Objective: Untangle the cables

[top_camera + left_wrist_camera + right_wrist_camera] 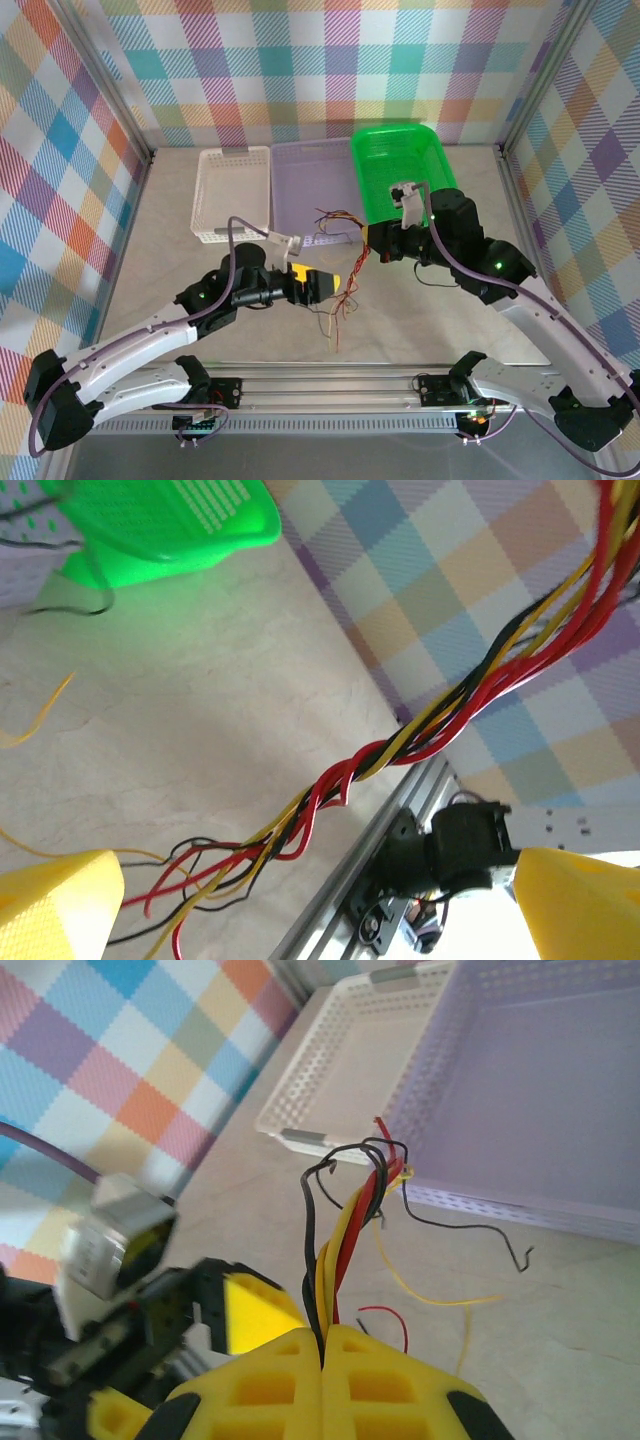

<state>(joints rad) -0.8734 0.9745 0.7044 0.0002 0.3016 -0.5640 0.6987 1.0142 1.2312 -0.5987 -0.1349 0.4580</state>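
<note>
Thin red, black and yellow wire cables [380,755], twisted together, look light, limp and snag-prone, hanging over the tabletop [400,320] by the lilac plastic basket [305,175]; right claw [322,1345] pinched shut on them, left claw [320,910] wide open, empty, just short of the twist, so I'd grip there

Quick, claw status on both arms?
Left claw: open, twisted bundle of thin red, black and yellow cables hanging just beyond its fingertips.
Right claw: closed on that bundle.
</note>
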